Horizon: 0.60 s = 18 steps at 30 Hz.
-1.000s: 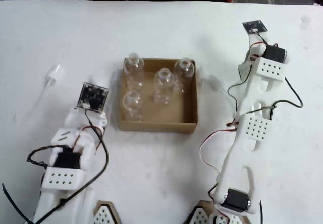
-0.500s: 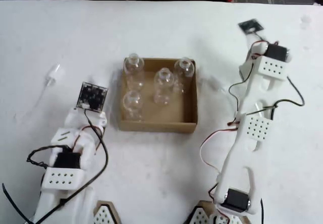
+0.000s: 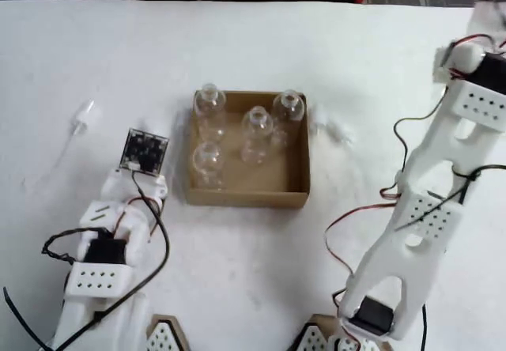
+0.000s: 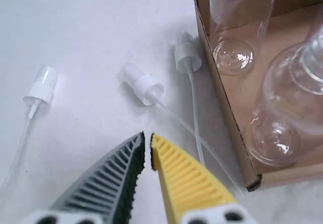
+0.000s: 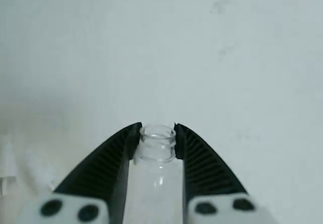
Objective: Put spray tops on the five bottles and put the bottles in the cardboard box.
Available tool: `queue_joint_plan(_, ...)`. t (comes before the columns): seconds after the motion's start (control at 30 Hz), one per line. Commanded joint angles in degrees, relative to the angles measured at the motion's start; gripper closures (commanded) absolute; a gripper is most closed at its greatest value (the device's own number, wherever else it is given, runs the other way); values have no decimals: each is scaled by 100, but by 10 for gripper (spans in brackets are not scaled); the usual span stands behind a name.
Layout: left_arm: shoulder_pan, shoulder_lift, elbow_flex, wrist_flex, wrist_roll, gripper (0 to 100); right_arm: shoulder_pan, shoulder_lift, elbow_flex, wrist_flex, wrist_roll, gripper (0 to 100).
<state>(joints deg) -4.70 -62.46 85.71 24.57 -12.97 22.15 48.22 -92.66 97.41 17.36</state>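
- Your cardboard box (image 3: 247, 198) sits at the centre of the high view on the white table (image 3: 237, 43), open side up.
- Four clear bottles stand in it with bare necks and no tops on. One is at the back left corner (image 3: 208, 103), one in the middle (image 3: 257, 126), one at the back right corner (image 3: 288, 109) and one on the front left side (image 3: 207, 163).
- The front right part of the box floor is bare cardboard.
- Your left arm (image 3: 103, 248) is low in the lower left of the high view, with its wrist end just left of the box.
- Your left gripper (image 4: 147, 144) points down at the table near the box. Its jaws are closed to a thin slit with nothing between them.
- Your right arm (image 3: 427, 209) stretches up the right edge of the high view, with its wrist in the upper right corner.
- Your right gripper (image 5: 157, 129) is clamped on the neck of the fifth bottle (image 5: 156, 183). It is clear with an open mouth and no top, and white table lies beyond it.
- Loose white spray tops with thin dip tubes lie on the table, and two are near the box's wall in the left wrist view (image 4: 185, 57) (image 4: 141, 86).
- Another lies farther out from the box (image 4: 41, 85).
- In the high view, one spray top is at upper left (image 3: 83, 118) and one is just right of the box (image 3: 332, 130).
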Motion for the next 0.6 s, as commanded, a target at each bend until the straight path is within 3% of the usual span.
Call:
queue_joint_plan(0.0,-119,31,-53,-158,70,972,110,-857,-264,180,-158,984)
queue_joint_plan(0.27,-119,31,-53,-158,62,972,136,-1895,9,189,-167,984)
queue_joint_plan(0.57,-119,31,-53,-158,62,972,-330,-4110,3103,163,-818,984)
